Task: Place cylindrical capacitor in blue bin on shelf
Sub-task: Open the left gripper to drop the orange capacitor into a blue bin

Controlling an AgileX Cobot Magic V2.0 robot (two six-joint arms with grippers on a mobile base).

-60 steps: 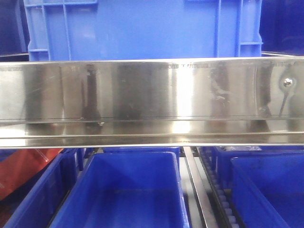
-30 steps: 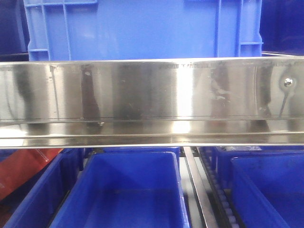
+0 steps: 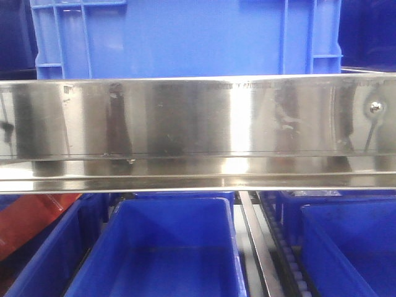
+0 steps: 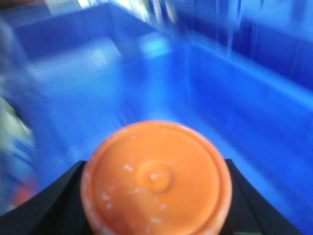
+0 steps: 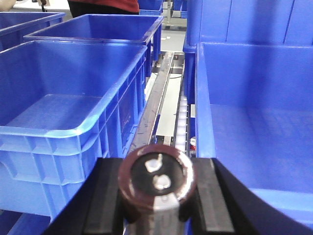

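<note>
On the front view only the dark reflections in the shelf [image 3: 198,117] rail have slid left since a second ago; the bins below it sit exactly where they were.

Over to the right wrist view: the cylindrical capacitor [image 5: 157,183], dark with two pale terminals on its top face, stands upright, clamped between the right jaws with a black pad [image 5: 105,196] pressed to either flank. It's being carried, clear of any surface. Dead ahead of the jaws runs the roller track [image 5: 182,115], not a bin. Ahead and to the jaws' left sits a blue bin [image 5: 73,122]; close on the jaws' right rises the wall of a second blue bin [image 5: 254,127]. Both look bare inside.

The left jaws are clenched on the orange object [image 4: 155,178], with blue bin floor smeared out in front of them. That blur suggests the arm is moving.

So this reads as the carry step: grasp done, drop still to come. Which bin is meant can't be told from here. The next move calls for a sideways shift until the capacitor hangs over an open bin rather than the track or a rim, then a short descent before the jaws let go.
</note>
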